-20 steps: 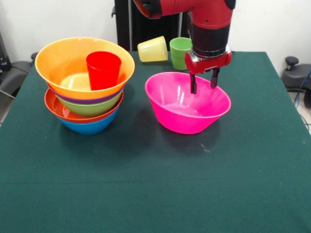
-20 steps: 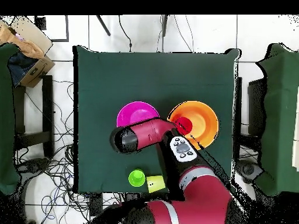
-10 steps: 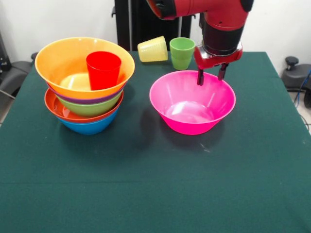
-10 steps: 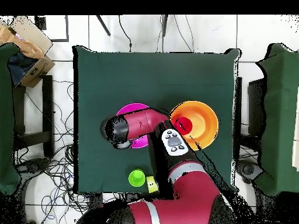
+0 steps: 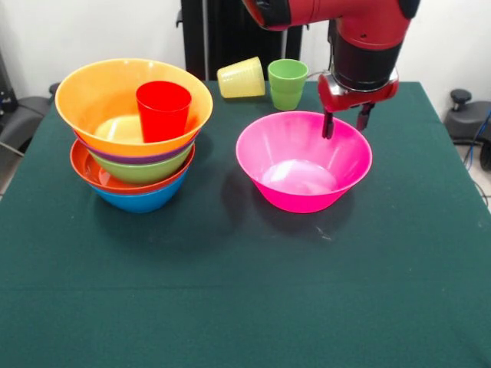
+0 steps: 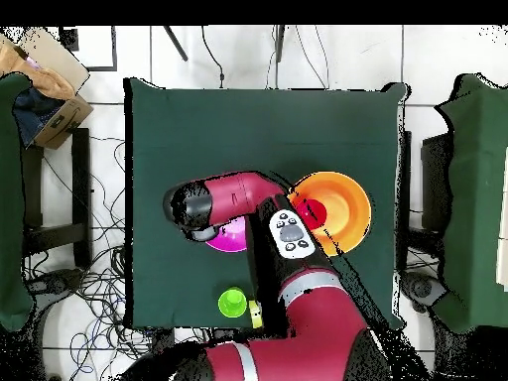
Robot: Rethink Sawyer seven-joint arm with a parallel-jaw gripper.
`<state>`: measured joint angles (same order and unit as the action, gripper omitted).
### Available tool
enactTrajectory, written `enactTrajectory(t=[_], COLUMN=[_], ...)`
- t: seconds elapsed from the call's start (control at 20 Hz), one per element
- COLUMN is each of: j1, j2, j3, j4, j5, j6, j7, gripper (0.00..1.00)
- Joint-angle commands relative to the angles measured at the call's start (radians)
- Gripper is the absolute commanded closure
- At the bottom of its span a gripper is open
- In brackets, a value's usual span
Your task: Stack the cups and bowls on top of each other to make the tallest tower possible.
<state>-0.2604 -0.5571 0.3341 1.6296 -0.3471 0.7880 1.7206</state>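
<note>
The tool [image 5: 346,123] hangs with its two dark fingers [image 5: 328,125] spread apart and nothing between them, over the rim of the large pink bowl [image 5: 304,161] on the side toward the table's [image 5: 245,307] far right corner; one finger points down inside the rim, the other just outside it, and whether either touches the plastic cannot be told. The pink bowl sits upright and empty near the middle of the table, somewhat toward the right edge. Well apart from it, near the left edge, stands the tower [image 5: 133,134]: a blue bowl [image 5: 138,202] at the bottom, then a red-orange bowl [image 5: 96,175], a green bowl [image 5: 144,169], a thin purple rim [image 5: 146,158], and the large yellow-orange bowl [image 5: 100,107] on top, all nested upright. A red cup [image 5: 163,110] stands upright inside the yellow-orange bowl, off its centre toward the pink bowl. Along the far edge, a translucent yellow cup [image 5: 241,77] lies on its side, and just beside it a light green cup [image 5: 287,83] stands upright. From overhead, the red arm [image 6: 238,198] covers most of the pink bowl, leaving only a sliver of its rim visible, while the yellow-orange bowl with the red cup shows beside it and the green cup sits near the edge by the robot's base.
</note>
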Motion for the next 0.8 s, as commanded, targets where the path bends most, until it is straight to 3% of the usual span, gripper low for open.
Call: enactTrajectory(t=[0.05, 0.55, 0.65, 0.8], j1=[0.026, 0.033, 0.028, 0.016], j2=[0.015, 0.036, 0.054, 0.116], j3=[0.001, -0.016, -0.023, -0.047], j4=[-0.093, -0.069, -0.044, 0.010], j5=[0.015, 0.003, -0.018, -0.072], j6=[0.081, 0.033, -0.026, -0.196], j7=[0.056, 0.061, 0.064, 0.092], gripper=[0.00, 0.00, 0.00, 0.00])
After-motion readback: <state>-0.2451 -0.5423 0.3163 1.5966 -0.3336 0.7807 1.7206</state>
